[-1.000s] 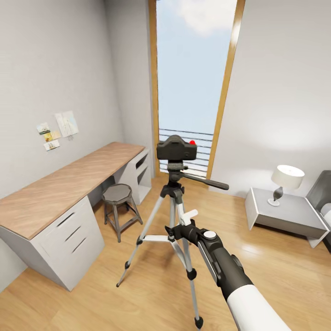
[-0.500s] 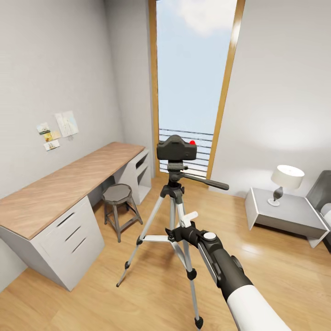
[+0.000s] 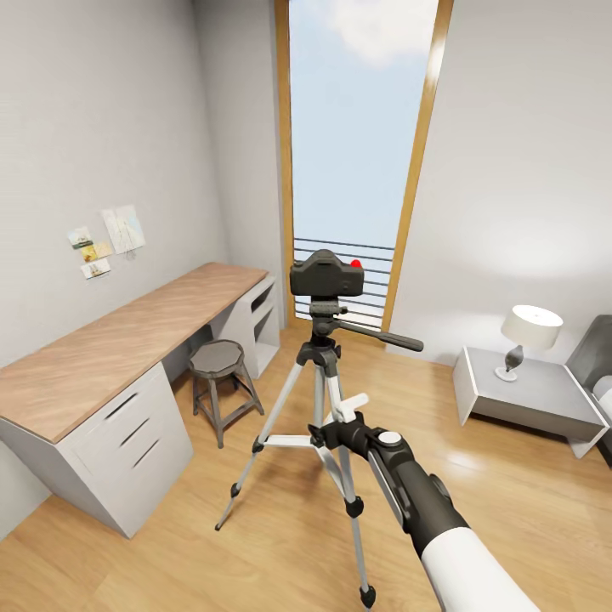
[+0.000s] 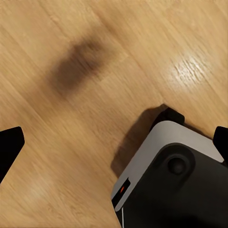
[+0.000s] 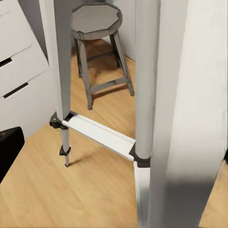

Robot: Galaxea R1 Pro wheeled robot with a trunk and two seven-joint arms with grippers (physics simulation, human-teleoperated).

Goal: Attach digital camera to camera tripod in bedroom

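The digital camera [image 3: 326,274] is a small black box with a red button [image 3: 356,263] showing at its top right, and it sits on the dark head of the camera tripod [image 3: 316,399], in front of the tall wood-framed window [image 3: 361,153]. Its lens cannot be seen from the head view. The tripod has silver legs with black joints and feet, a long dark pan handle [image 3: 382,337] sticking out to the right, and it stands on the light wood floor [image 3: 255,552] between the desk [image 3: 110,344] and the nightstand [image 3: 527,393].

The right tool [image 3: 340,416] is held low at the tripod's near right leg, well below the camera; its white part [image 3: 351,402] overlaps the leg, and how far the fingers stand apart cannot be told. In the right wrist view a blurred pale surface covers much of the frame, with tripod leg [image 5: 65,128], cross brace [image 5: 99,133] and the grey stool [image 5: 97,52] behind it.

The left tool [image 4: 114,142] has its dark fingertips [image 4: 9,145] spread wide, gripping nothing, pointed at the floor above the robot's own base [image 4: 171,185], which is cut off by the frame edge. The lamp [image 3: 529,336] stands on the nightstand; the bed is cropped at the right edge.
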